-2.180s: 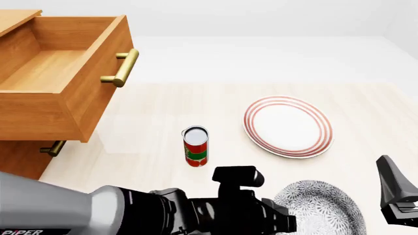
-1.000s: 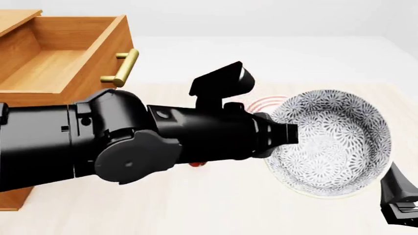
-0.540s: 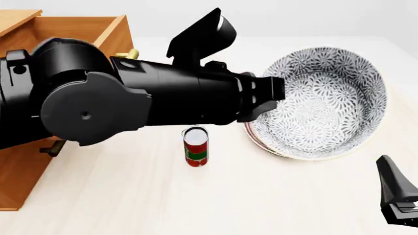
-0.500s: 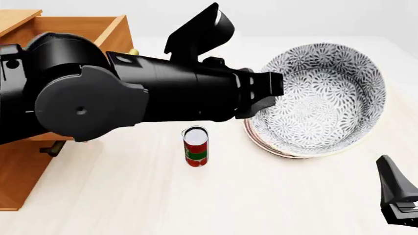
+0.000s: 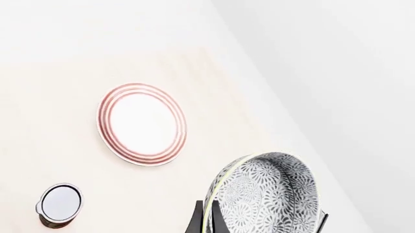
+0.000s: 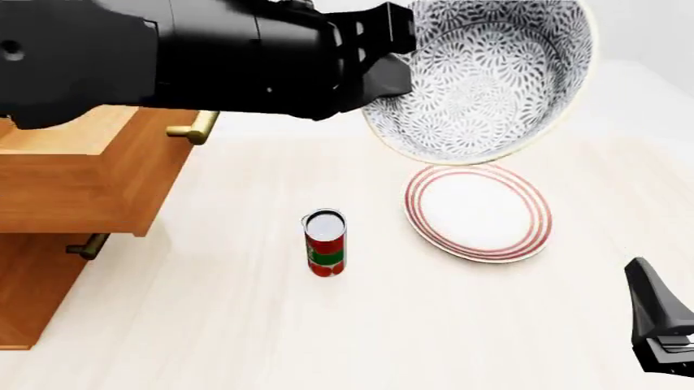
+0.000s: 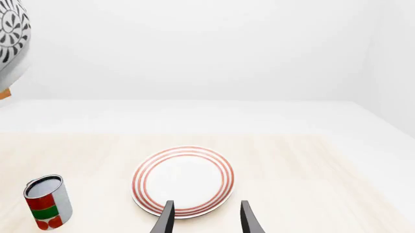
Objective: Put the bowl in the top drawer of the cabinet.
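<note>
Front view: the left arm (image 6: 162, 53) reaches across from the cabinet (image 6: 76, 187) side, and the left gripper (image 6: 385, 61) is clamped on the near-left rim of the bowl (image 6: 488, 73). The bowl is off the table (image 6: 325, 341), tilted so its patterned inside faces the camera, and it hangs above the plate (image 6: 477, 213) and a little behind it. The can (image 6: 325, 243) stands upright on the table just left of the plate. The top drawer (image 6: 76, 175) is pulled out well left of the plate, largely hidden by the arm; its brass handle (image 6: 193, 128) shows below the arm. The lower drawer's handle (image 6: 87, 245) sits beneath it. The right gripper (image 6: 659, 325) is low, to the right of the plate and nearer the camera; its jaw gap cannot be judged here

Left wrist view: the gripper's dark fingers (image 5: 194, 223) pinch the bowl's (image 5: 269, 194) rim, the bowl on edge. Below lie the plate (image 5: 141, 124) and the can (image 5: 60, 205), apart from each other

Right wrist view: the right gripper (image 7: 205, 217) has its two fingers parted with nothing between them, pointed at the plate's (image 7: 182, 179) near edge. The can (image 7: 47, 201) stands beside the plate. A slice of the bowl (image 7: 11, 34) shows high above the can
</note>
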You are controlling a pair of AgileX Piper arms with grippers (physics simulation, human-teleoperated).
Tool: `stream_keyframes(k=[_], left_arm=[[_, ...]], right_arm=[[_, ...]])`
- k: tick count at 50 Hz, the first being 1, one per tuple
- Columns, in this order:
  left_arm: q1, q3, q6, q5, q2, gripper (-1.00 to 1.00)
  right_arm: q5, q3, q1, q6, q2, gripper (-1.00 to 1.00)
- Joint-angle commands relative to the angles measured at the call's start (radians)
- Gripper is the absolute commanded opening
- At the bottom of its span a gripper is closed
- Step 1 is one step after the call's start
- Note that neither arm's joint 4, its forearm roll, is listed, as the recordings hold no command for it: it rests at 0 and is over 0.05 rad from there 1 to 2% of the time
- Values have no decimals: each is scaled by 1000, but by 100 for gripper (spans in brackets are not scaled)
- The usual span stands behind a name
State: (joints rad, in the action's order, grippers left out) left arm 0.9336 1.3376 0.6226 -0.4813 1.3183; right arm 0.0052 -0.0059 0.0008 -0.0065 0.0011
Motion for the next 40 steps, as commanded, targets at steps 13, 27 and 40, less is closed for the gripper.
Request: stream_keyframes(k=[13,27,40], left_arm=[[-110,97,-43,-96,-73,-100],[-195,140,-61,-137,-104,-100],[-256,154,-69,-166,-137,-100]], right_arm=[[0,0,0,0,0,100],[0,0,0,0,0,100],[0,0,0,0,0,100]])
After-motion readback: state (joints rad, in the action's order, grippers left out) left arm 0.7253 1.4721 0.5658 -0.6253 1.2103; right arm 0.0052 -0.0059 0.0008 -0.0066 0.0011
